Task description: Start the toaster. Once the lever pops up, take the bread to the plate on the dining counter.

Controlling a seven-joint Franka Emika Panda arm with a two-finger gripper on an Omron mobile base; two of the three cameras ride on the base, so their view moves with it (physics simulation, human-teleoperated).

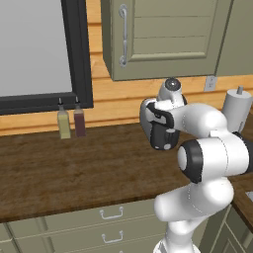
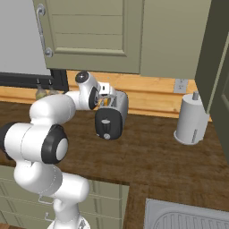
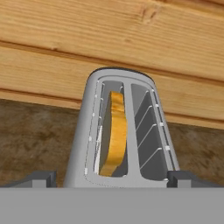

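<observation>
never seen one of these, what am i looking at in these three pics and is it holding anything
It is a white robot arm in a simulated kitchen. Two pictures come from cameras on its base, behind the arm to its left and right; the third looks out from its hand. On the brown wood counter stands a silver toaster with a black end panel. The hand view looks down into its slots: a tan slice of bread stands in the left one. The gripper hovers above the toaster, fingertips spread wide, holding nothing. Also there: two small bottles by the window and a pale grey cylinder near the wall.
</observation>
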